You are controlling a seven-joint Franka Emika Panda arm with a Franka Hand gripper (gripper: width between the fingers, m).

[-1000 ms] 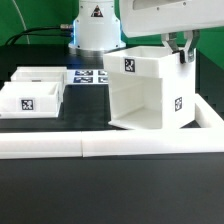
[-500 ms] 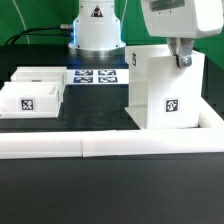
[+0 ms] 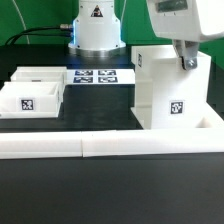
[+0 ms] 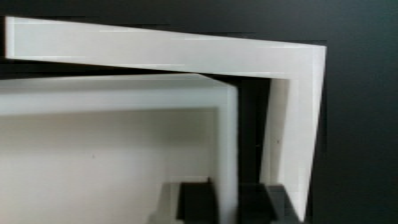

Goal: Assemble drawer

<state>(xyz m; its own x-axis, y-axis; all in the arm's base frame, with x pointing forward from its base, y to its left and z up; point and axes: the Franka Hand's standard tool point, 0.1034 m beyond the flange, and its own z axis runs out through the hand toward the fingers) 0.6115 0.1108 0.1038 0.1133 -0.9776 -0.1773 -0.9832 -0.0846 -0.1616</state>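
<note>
Exterior view: within the last second the casing [image 3: 170,95] has swung round and now stands upright, tagged face forward, against the low wall [image 3: 100,147] at that view's right. The tool [image 3: 185,60] is clamped on its top edge. The two trays [image 3: 30,97] sit empty on the counter [image 3: 100,115], well apart from it and not yet slotted in.

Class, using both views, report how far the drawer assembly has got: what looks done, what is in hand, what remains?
Looks done: the casing stands upright beside the low white wall. In hand: the pincer clamps the casing's top edge, a panel showing between its fingers in the wrist view. Left: the front tray and rear tray sit outside the casing, not yet slid in.
</note>
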